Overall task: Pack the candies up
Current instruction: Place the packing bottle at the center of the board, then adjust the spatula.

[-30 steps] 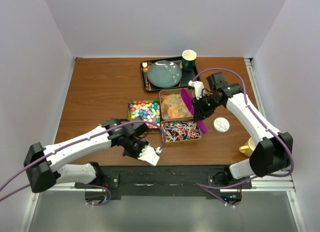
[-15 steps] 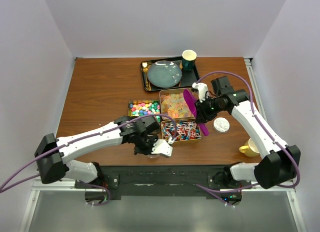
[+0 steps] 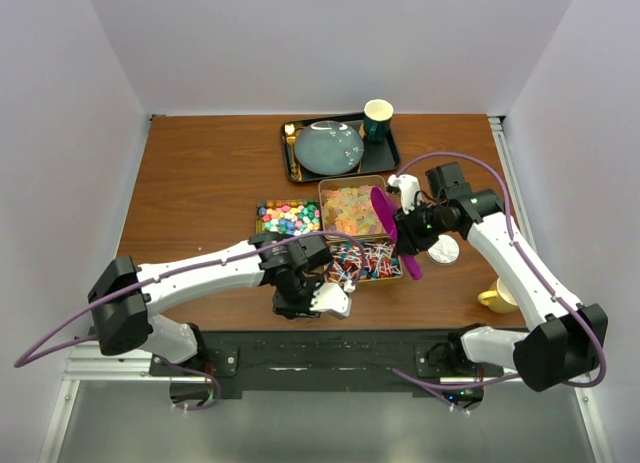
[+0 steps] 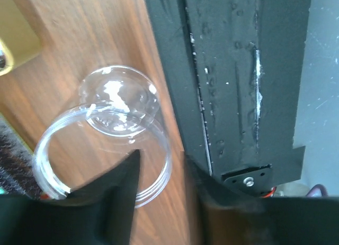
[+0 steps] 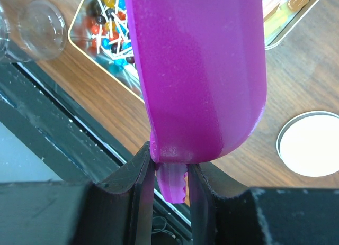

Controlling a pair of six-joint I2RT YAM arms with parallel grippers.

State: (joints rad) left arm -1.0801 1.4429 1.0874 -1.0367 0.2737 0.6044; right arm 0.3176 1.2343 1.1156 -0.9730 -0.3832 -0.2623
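The candies lie in three gold tins: multicoloured cubes (image 3: 289,219), pale gummies (image 3: 347,209) and small lollipops on white sticks. My right gripper (image 3: 408,233) (image 5: 170,171) is shut on the handle of a purple scoop (image 3: 385,218) (image 5: 201,70), which hangs tilted over the gummy and lollipop tins. My left gripper (image 3: 335,301) (image 4: 164,171) is open at the table's front edge, over a clear empty jar (image 4: 106,144) (image 5: 39,28) standing on the wood. One finger reaches inside the jar's rim, and the other stands outside, apart from the glass.
A black tray (image 3: 291,163) at the back holds a teal plate (image 3: 328,148) and a green cup (image 3: 378,118). A white round lid (image 3: 443,249) (image 5: 312,144) lies right of the tins. A yellow mug (image 3: 497,297) stands front right. A black rail (image 4: 233,70) borders the front edge.
My left arm has swung right along the front edge, and its jaws have opened around the jar's wall. My right arm has carried the scoop slightly forward and right.
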